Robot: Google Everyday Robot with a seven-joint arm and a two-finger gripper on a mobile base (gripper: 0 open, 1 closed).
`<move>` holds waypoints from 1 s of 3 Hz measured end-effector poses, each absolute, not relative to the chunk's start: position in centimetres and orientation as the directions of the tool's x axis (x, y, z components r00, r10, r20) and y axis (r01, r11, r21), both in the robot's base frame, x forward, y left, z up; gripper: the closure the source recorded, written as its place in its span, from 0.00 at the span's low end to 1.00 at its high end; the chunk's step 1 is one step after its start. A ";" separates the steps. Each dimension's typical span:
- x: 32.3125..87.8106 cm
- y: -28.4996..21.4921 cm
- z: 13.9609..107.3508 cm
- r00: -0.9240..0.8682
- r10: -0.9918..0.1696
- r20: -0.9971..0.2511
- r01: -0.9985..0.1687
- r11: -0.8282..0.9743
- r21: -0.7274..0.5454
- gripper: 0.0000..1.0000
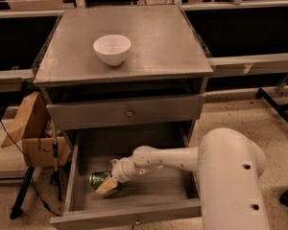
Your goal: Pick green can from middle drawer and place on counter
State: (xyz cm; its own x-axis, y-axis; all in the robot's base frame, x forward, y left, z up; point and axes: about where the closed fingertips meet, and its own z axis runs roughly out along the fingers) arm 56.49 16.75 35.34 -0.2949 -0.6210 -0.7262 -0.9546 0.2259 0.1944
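The green can (99, 178) lies on its side on the floor of the open middle drawer (149, 193), at the left. My white arm reaches into the drawer from the right. My gripper (106, 185) is right at the can, its pale fingertips (106, 186) over the can's near side. The grey counter (153, 42) tops the cabinet above.
A white bowl (112, 49) stands on the counter, left of centre. The shallower drawer front (127, 112) with a round knob is shut above the open drawer. A cardboard box (34, 135) and a black stand (24, 190) are left of the cabinet.
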 end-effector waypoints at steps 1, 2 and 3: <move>56.5 16.7 35.9 -0.295 -0.621 -0.726 -0.955 0.226 0.194 0.41; 56.2 16.2 35.8 -0.314 -0.614 -0.724 -0.948 0.244 0.205 0.64; 56.3 16.2 36.2 -0.315 -0.613 -0.724 -0.948 0.244 0.205 0.89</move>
State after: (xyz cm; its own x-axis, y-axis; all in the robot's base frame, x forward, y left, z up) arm 56.25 16.21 36.19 -0.3148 -0.6135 -0.7243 -0.9478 0.2443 0.2050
